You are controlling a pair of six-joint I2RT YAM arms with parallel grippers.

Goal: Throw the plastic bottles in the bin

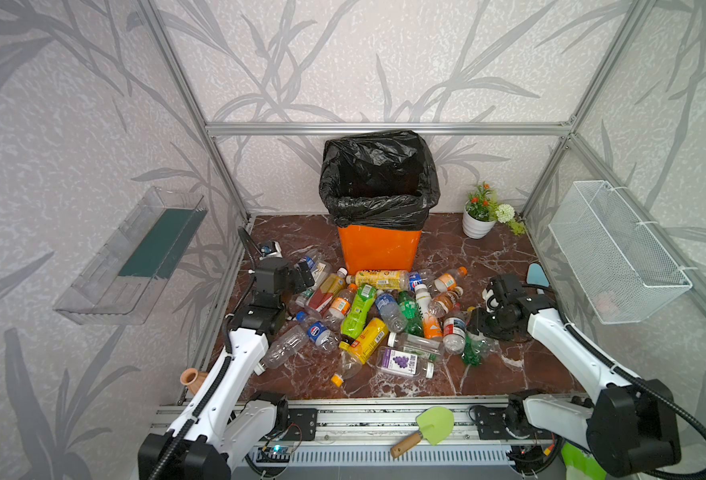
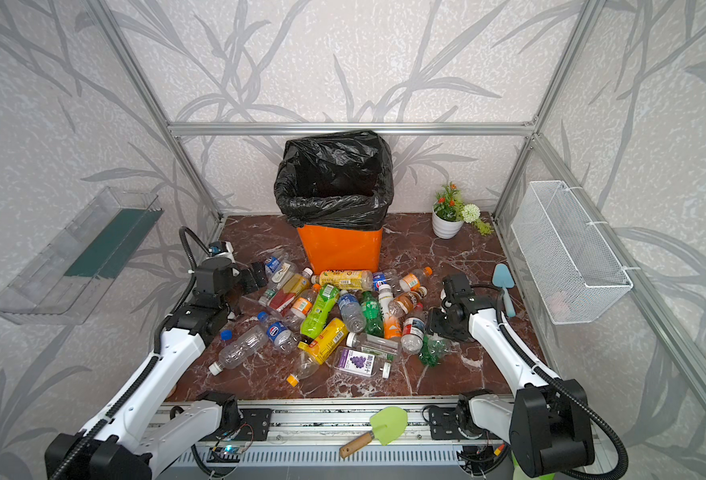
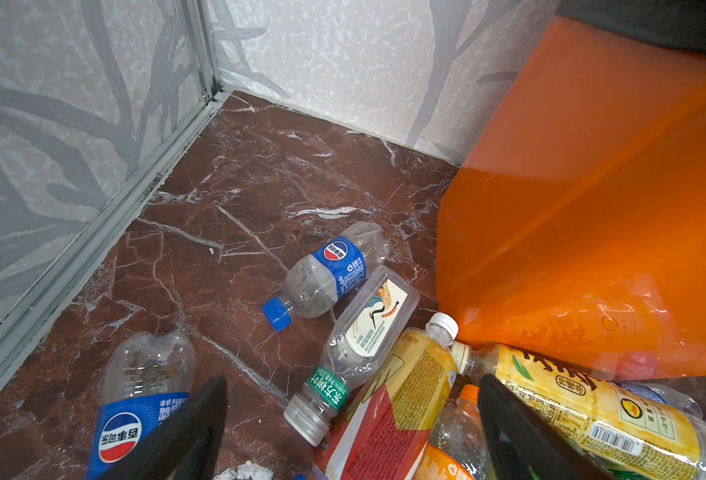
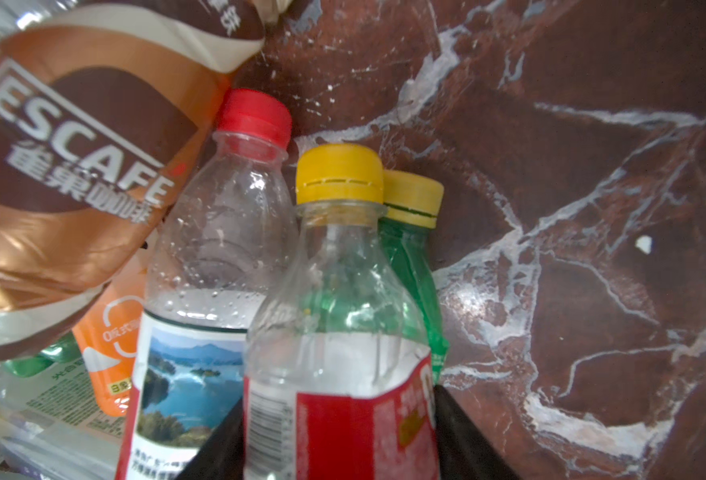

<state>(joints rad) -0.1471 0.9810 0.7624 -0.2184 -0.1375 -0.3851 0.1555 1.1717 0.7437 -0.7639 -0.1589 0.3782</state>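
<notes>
1. Nearest, one green shovel [image 1: 434, 426] with a wooden handle lies on the front rail between the bases of the two arms.
2. A top view shows one terracotta vase [image 1: 191, 379] beside the left arm, and a top view shows the blue cap [image 2: 226, 334] of a Pepsi bottle mostly hidden under that arm. Neither shows plainly in both top views.
3. About twenty plastic bottles [image 1: 368, 316] lie heaped on the worktop between the arms, in front of the bin. They overlap too much for an exact count.
4. The right wrist view shows the right fingers [image 4: 463, 440]. They press both sides of one clear yellow-capped bottle [image 4: 339, 291] with a red label, gripping it at the pile's right edge. Around it that view shows one red-capped bottle [image 4: 218, 232], one green bottle [image 4: 409, 249] with a second yellow cap, and one Nescafe bottle [image 4: 73, 145].
5. The left fingers [image 3: 202, 428] are spread wide and hold nothing, above the pile's left edge. The left wrist view shows two Pepsi bottles [image 3: 330, 270] and a long yellow-labelled bottle [image 3: 592, 415] touching the bin's orange wall.
6. One bin [image 1: 378, 249] stands behind the pile at the back centre, with a black bag folded over its rim.
7. One blue trowel [image 2: 503, 278] lies by the right wall.
8. Farthest, one potted plant [image 1: 478, 216] stands in the back right corner.
9. One wire basket [image 1: 617, 253] hangs on the right wall and one clear tray [image 1: 135, 257] on the left wall.
</notes>
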